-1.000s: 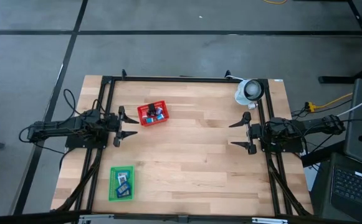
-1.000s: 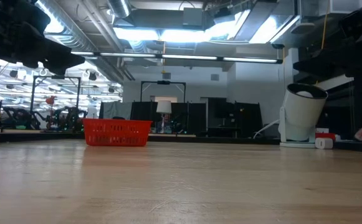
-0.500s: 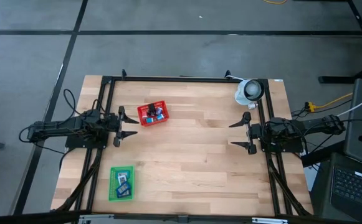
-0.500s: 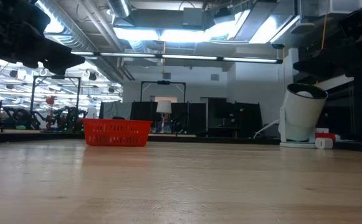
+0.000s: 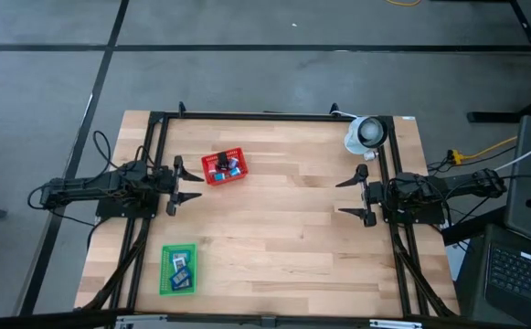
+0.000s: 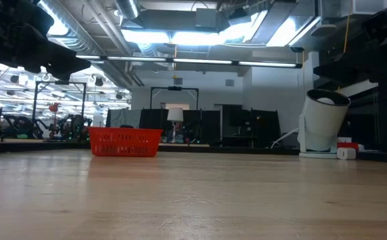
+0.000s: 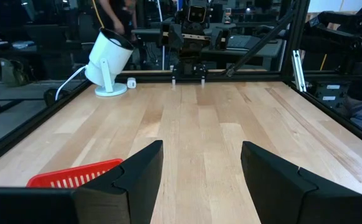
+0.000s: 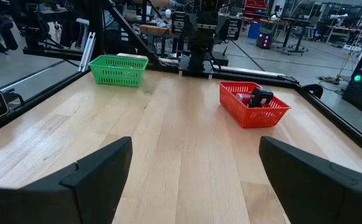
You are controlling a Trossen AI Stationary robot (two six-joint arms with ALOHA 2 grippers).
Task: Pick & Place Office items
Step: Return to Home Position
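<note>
Counted one wooden table (image 5: 283,247), two dark arms, two containers and one white lamp.

Found nearest, at seven o'clock on the table, the single green mesh basket, lying well apart from everything else. Made out inside it a few office items (image 5: 181,264), at least two of them bluish. Could not settle the exact number, the pieces being too small for that.

Met next, halfway up the table, the two grippers facing each other across bare wood. Placed the left gripper (image 5: 200,185) at nine o'clock, with its two fingers half open and nothing between them. Placed the right gripper (image 5: 338,198) at three o'clock, spread wide and likewise holding nothing. Confirmed the same from each wrist: two dark fingers parted, only planks showing in the gap.

Came then, at eleven o'clock, to the one red mesh basket (image 5: 212,179), sitting just beside the left gripper on its far side. Saw in it a small cluster of pieces, blue and black among them. Picked out one black piece (image 8: 261,94) plainly from the right wrist, lying inside the mesh walls. Could not count the rest with any certainty.

Ended farthest off, at one o'clock near the table's far edge, with the one white lamp (image 5: 366,133), standing on its base beside the black frame rail, well apart from both baskets.
</note>
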